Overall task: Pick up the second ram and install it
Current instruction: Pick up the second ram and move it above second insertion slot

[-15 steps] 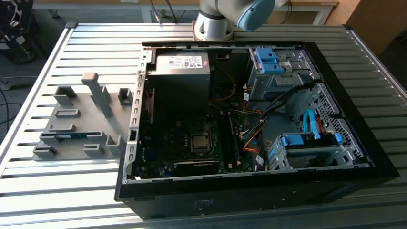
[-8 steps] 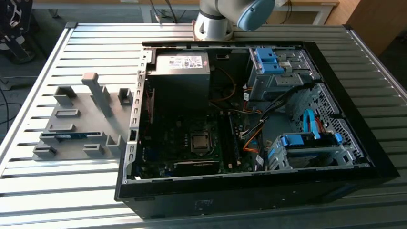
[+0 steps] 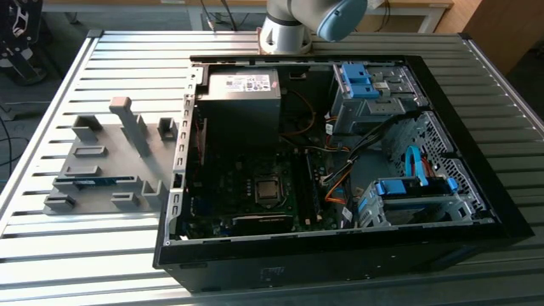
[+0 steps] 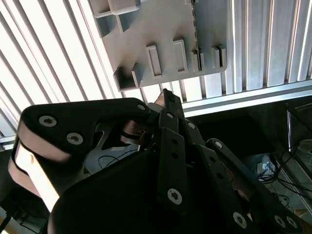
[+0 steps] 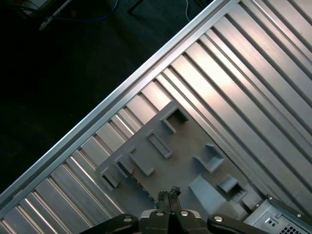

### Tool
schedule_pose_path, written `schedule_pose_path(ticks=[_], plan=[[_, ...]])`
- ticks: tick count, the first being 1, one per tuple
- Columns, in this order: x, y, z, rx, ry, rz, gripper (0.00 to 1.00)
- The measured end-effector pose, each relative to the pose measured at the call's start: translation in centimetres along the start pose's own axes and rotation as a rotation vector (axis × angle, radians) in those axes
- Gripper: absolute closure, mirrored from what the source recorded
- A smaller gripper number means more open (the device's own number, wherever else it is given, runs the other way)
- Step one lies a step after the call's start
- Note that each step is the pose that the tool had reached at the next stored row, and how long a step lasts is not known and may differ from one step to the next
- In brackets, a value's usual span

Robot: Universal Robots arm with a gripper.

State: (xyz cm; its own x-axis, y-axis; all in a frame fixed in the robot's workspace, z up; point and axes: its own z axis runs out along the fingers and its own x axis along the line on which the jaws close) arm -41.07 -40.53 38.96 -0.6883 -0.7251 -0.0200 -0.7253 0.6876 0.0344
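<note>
The second ram (image 3: pixel 93 182) is a thin blue-teal stick lying on edge in the grey holder plate (image 3: pixel 106 159), on the table at the exterior view's left of the open computer case (image 3: pixel 340 248). In both wrist views my gripper (image 5: pixel 168 194) hangs well above that plate (image 5: pixel 185 146), its dark fingers (image 4: pixel 169 105) pressed together with nothing between them. The plate's slots and blocks (image 4: pixel 161 53) lie beyond the fingertips. The motherboard (image 3: pixel 255 185) lies open inside the case.
The slatted metal table (image 3: pixel 102 255) carries the case and the plate. Its edge rail (image 5: pixel 122 102) runs close to the plate, with dark floor beyond. A grey power supply (image 3: pixel 242 86), blue drive brackets (image 3: pixel 357 80) and cables fill the case. The arm's base (image 3: pixel 285 29) stands behind the case.
</note>
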Motion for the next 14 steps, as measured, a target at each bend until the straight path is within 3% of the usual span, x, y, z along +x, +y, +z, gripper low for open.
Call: schedule_pose_path(ticks=[14], plan=[[0.12, -0.11, 0.06, -0.0009, 0.0026, -0.107, 0.89]])
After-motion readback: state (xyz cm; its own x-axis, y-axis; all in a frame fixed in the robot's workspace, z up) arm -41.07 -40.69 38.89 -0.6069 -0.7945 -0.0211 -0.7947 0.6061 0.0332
